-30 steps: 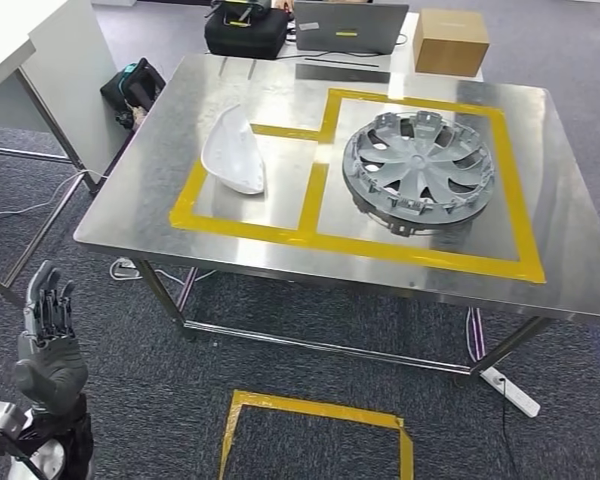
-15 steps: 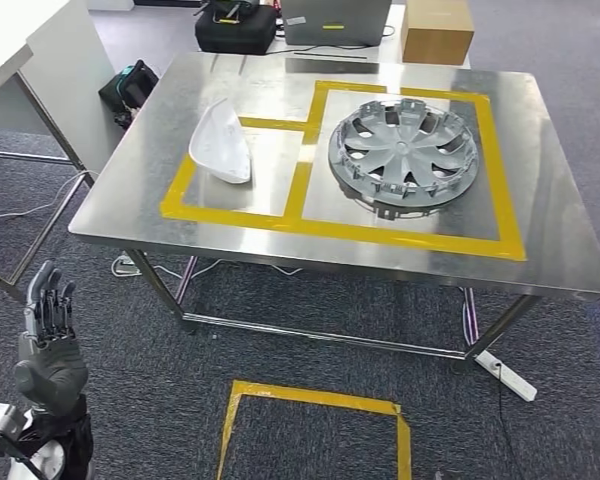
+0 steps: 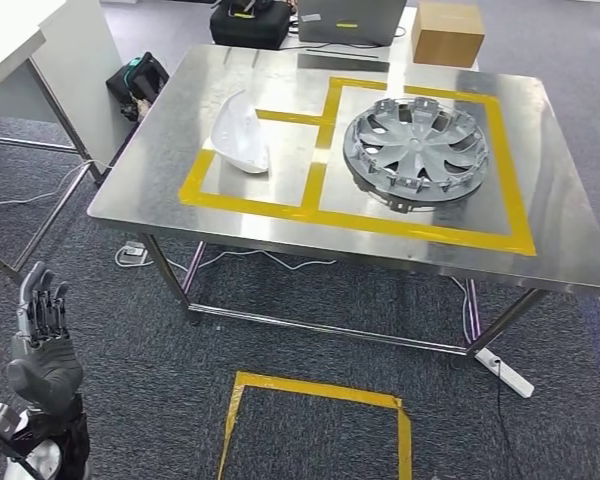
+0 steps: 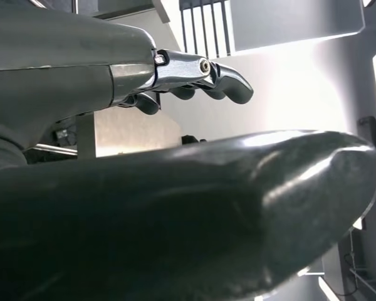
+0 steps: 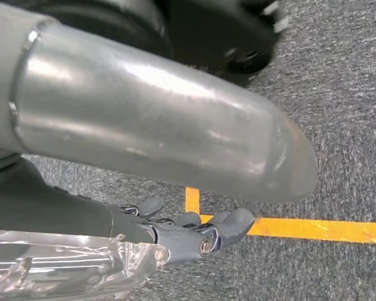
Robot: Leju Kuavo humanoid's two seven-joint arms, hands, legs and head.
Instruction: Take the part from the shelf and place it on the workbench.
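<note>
A white curved shell part [image 3: 240, 135] lies on the steel workbench [image 3: 153, 170], inside the left yellow-taped box. A grey wheel cover [image 3: 416, 152] lies in the larger taped box to its right. My left hand [image 3: 40, 340] is raised at the lower left, well short of the bench, with its fingers straight up and nothing in it. The left wrist view shows its fingers [image 4: 200, 72] stretched out. In the right wrist view my right hand [image 5: 186, 235] hangs over the carpet, fingers extended and empty.
A yellow tape square [image 3: 312, 395] marks the carpet in front of the bench. A power strip [image 3: 504, 372] lies under the right end. Behind the bench sit a cardboard box [image 3: 447, 32], a laptop [image 3: 350, 18] and a black bag [image 3: 248, 22]. A white table [image 3: 55, 50] stands left.
The whole picture has shifted, so the camera has moved; the bench now sits a little further right. My left hand stays raised and empty, slightly further left in the picture.
</note>
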